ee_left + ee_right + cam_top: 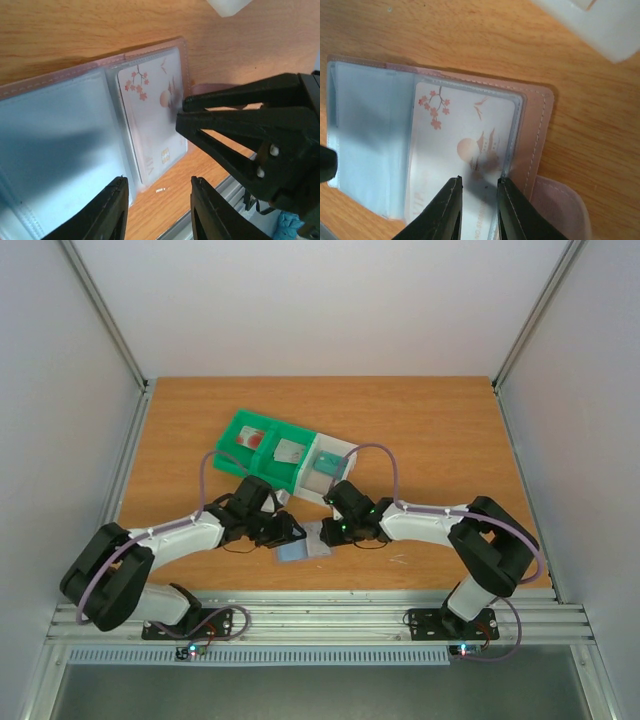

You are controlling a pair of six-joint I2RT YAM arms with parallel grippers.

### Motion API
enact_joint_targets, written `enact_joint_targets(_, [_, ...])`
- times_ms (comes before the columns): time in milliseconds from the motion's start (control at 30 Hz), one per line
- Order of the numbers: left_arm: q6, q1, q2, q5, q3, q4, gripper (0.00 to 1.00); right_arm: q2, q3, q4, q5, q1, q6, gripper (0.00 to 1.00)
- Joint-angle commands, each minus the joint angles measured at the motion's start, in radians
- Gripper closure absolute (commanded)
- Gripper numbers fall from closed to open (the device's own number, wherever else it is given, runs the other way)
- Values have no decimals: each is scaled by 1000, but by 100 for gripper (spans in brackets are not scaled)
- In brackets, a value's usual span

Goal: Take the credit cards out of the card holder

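Card extraction looks barely begun: card holder [303, 548] lies open at the near edge of the table [450, 440], a blossom-print credit card [465, 135] in its clear sleeve [519, 107], right gripper [479, 200] narrowly parted with tips on the card and gripping nothing, left gripper [157, 200] open and empty at the holder's edge; next likely needs the holder pinned and the card slid out.

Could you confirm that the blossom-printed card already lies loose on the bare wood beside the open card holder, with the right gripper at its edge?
Not quite: the right wrist view shows the blossom-printed card still inside a clear sleeve of the open card holder; the right gripper is at its edge.
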Motion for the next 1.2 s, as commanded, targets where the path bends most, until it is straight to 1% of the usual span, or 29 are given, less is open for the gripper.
enact_joint_targets(0, [-33, -8, 32, -34, -5, 107, 65, -46, -15, -46, 21, 9, 10, 79])
enact_joint_targets(133, [-44, -8, 44, -47, -22, 135, 65, -55, 11, -77, 39, 8, -2, 80])
enact_joint_targets(367, [-60, -8, 75, -51, -35, 157, 66, -31, 28, -72, 32, 8, 6, 83])
enact_joint_targets(400, [-63, -8, 78, -51, -37, 188, 66, -28, 28, -69, 30, 9, 7, 83])
enact_joint_targets(533, [-66, -8, 93, -54, -45, 208, 66, -10, 29, -67, 28, 8, 10, 85])
enact_joint_targets(833, [-85, -9, 123, -61, -76, 260, 69, 14, -7, -19, -17, 9, 35, 95])
enact_joint_targets(1067, [-70, -8, 136, -63, -82, 272, 70, 42, -38, 32, -57, 10, 70, 96])
enact_joint_targets(1167, [-79, -10, 139, -52, -95, 308, 74, 52, -45, 47, -65, 9, 80, 96])
